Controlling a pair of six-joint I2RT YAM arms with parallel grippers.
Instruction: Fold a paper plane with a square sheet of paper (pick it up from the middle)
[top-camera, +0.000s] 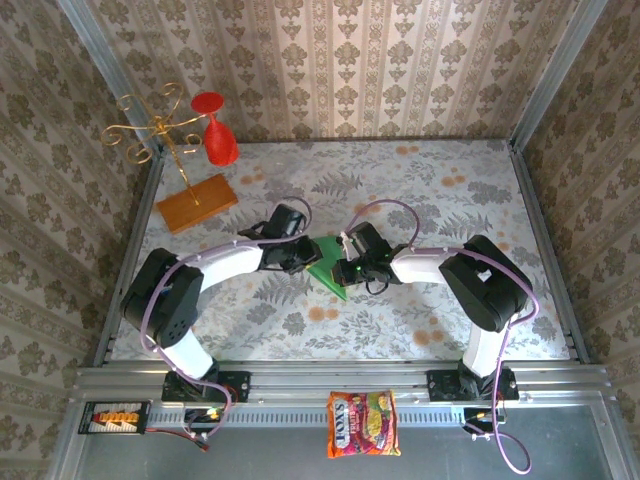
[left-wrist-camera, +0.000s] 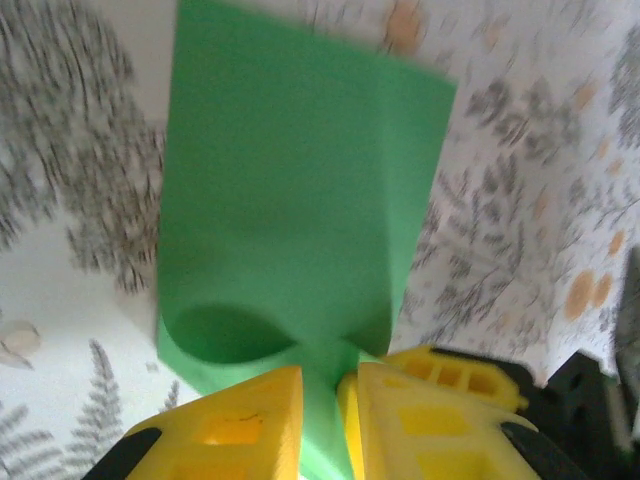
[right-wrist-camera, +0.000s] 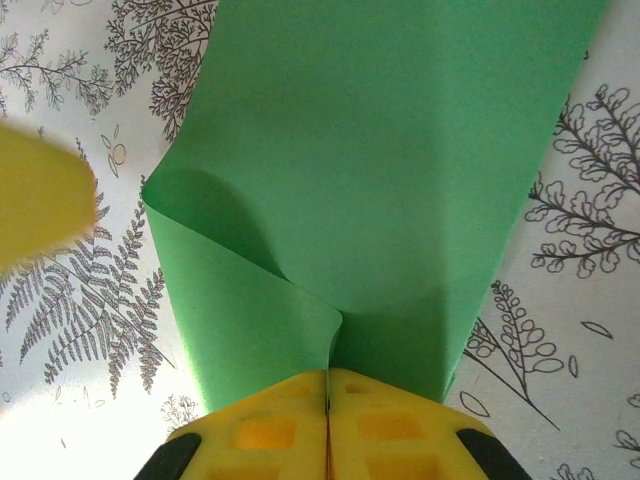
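Observation:
The square sheet of paper (top-camera: 330, 272) is bright green and lies partly folded at the middle of the table, its upper layer bulging up in a loop (right-wrist-camera: 400, 150). My right gripper (right-wrist-camera: 327, 372) is shut on the near edge of the sheet, where the paper puckers into the pinch; from above it (top-camera: 352, 266) is at the sheet's right side. My left gripper (left-wrist-camera: 320, 372) stands at the sheet's (left-wrist-camera: 290, 180) other side (top-camera: 303, 256), jaws a narrow gap apart with green paper running between them. No dart shape shows.
An orange-brown board (top-camera: 197, 203) carrying a gold wire stand (top-camera: 150, 125) sits at the back left, with a red glass (top-camera: 218, 135) beside it. A red-yellow snack packet (top-camera: 362, 424) lies on the front rail. Patterned walls close in the table.

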